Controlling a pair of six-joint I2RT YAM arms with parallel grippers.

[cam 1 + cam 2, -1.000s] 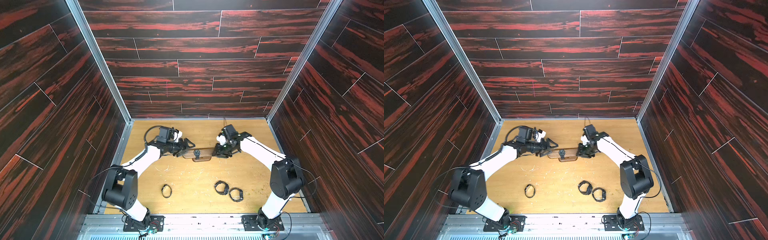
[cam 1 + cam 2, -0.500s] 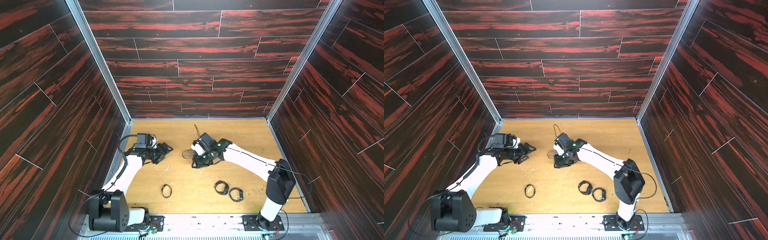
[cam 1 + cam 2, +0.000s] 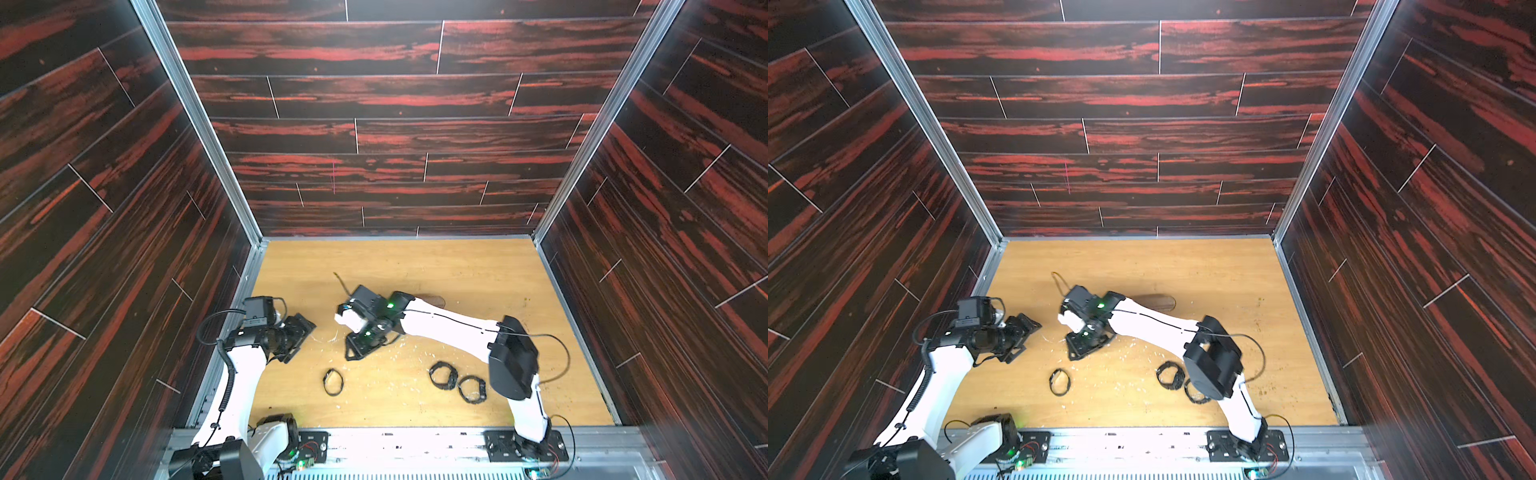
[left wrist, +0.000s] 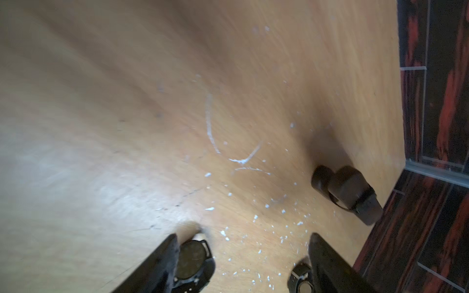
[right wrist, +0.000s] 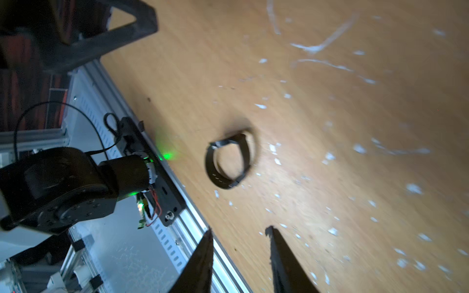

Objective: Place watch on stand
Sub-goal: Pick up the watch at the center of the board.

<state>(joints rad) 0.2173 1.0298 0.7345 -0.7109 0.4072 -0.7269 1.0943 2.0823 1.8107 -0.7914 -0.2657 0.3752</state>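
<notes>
While both grippers hang open and empty, the stand (image 4: 346, 194) carries one watch.
Left gripper (image 4: 243, 238) gapes wide; right gripper (image 5: 238, 232) hovers above a loose watch (image 5: 228, 162).

Scratched wooden table (image 3: 478, 270), red-black walls (image 3: 374, 104)

Both top views are bright and sharp, with the walls bowing outward at the edges. Both wrist views are smeared by motion blur. Pale glare washes the table (image 4: 45, 162), and a green glow (image 5: 166, 155) spills near the rail.
</notes>
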